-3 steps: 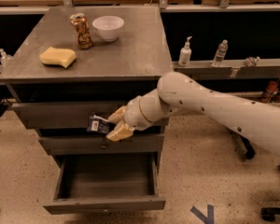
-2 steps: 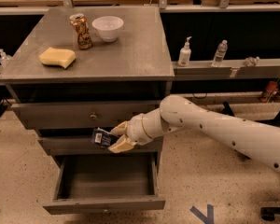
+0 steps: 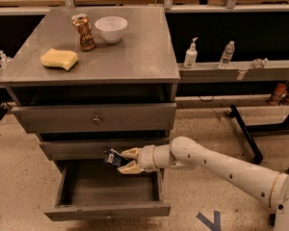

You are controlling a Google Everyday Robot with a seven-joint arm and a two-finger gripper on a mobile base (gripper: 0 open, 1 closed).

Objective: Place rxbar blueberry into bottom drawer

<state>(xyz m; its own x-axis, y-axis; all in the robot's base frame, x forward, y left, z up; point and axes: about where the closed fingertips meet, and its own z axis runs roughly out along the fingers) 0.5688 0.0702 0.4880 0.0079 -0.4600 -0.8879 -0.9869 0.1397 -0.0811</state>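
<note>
Camera view, the only one.

- Grey metal cabinet serves as the bench (image 3: 139,52). Three drawers below the top.
- Top drawer (image 3: 135,118) is partly open, with a round knob at centre front. Middle drawer (image 3: 72,149) is shut, or near enough; I can't tell if there is a small gap.
- Bottom drawer (image 3: 106,211) is pulled well out. Grey box interior, floor visible, nothing lying in it.
- White arm (image 3: 221,165) comes in from the lower right, roughly level, reaching left across the cabinet front.
- Gripper (image 3: 124,160) sits just in front of the lower edge of the middle drawer, over the back part of the open bottom drawer and right of its centre. It is in the air, not touching the drawer floor.
- Its tan fingers (image 3: 131,153) stand one above the other, pinching the rxbar blueberry (image 3: 112,158) between them.
- The bar sticks out to the left of the gripper, slightly tilted. Dark blue wrapper with a pale patch showing. It hangs above the drawer cavity, held clear of the floor and walls.
- On the bench top: yellow sponge (image 3: 59,59) near the left edge, a patterned can (image 3: 84,32) upright toward the back, and a white bowl (image 3: 111,29) just beside the can on its right. All are well apart from the gripper.
- Right of the bench, a grey ledge (image 3: 250,71) carries a pump bottle (image 3: 190,54) and a clear bottle (image 3: 226,54), both upright.
- Blue tape mark (image 3: 209,220) on the speckled floor, in front of the arm.
</note>
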